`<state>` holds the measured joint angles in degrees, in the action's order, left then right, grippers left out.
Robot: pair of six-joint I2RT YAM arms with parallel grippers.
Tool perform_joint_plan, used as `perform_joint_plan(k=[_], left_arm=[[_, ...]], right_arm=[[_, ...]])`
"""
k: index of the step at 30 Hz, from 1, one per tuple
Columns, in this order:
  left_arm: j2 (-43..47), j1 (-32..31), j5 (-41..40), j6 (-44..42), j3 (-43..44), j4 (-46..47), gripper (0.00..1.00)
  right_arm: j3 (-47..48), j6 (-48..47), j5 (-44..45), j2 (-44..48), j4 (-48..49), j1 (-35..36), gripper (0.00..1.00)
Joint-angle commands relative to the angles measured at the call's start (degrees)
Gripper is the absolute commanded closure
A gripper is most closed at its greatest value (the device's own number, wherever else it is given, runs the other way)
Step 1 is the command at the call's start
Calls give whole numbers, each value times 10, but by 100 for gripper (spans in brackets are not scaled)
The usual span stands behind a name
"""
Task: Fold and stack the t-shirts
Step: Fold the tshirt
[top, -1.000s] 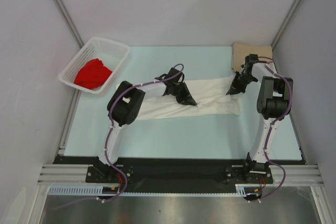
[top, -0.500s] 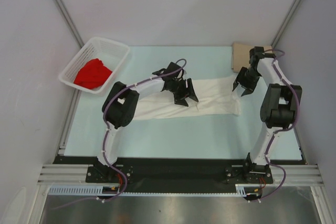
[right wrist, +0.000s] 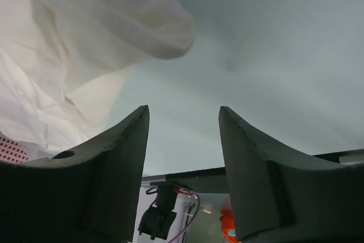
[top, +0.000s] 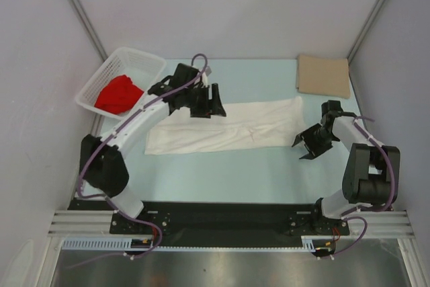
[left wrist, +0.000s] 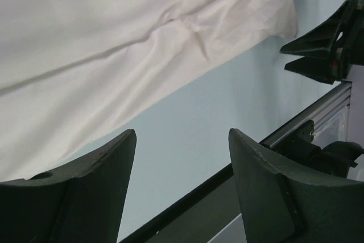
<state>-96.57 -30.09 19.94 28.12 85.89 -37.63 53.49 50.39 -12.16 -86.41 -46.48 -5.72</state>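
The white t-shirt [top: 228, 126] lies on the table as a long folded strip; it also fills the upper left of the left wrist view [left wrist: 114, 38] and of the right wrist view [right wrist: 68, 44]. My left gripper [top: 209, 102] hovers open over the strip's far edge, nothing between its fingers [left wrist: 182, 140]. Just off the strip's right end, my right gripper [top: 306, 146] is open and holds nothing [right wrist: 183, 118]. The tan t-shirt [top: 324, 75] is a flat rectangle at the back right. The red t-shirt [top: 119, 93] lies crumpled in the basket.
The white lattice basket [top: 144, 58] stands at the back left corner. Grey walls close in the table on the left, right and back. A black rail [top: 228, 210] runs along the near edge, between the arm bases.
Both grippers have opened and let go of the white t-shirt. The left arm has swung back and to the left, the right arm has pulled toward the near edge. The shirt lies flatter.
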Motion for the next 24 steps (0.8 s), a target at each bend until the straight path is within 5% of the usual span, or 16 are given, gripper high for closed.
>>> perform_joint_plan(k=[1,5,16,19,20,24], left_arm=[[66,33,-25,-24,-83,-8,28],[118,63,-35,-23,-157,-3,28],[214,172,-55,-41,-241,-29,28],[222,180,-65,-49,-241,-41,28],[227,181,-70,-54,-240,-45,28],[228,182,-147,-67,-237,-71,23]], right_arm=[[1,11,-1,-27,80,-24,44],[6,-54,30,-53,122,-26,54],[26,-76,57,-107,140,-47,53],[28,-76,68,-119,153,-58,70],[30,-79,70,-124,155,-65,83],[73,-101,98,-158,139,-69,89]])
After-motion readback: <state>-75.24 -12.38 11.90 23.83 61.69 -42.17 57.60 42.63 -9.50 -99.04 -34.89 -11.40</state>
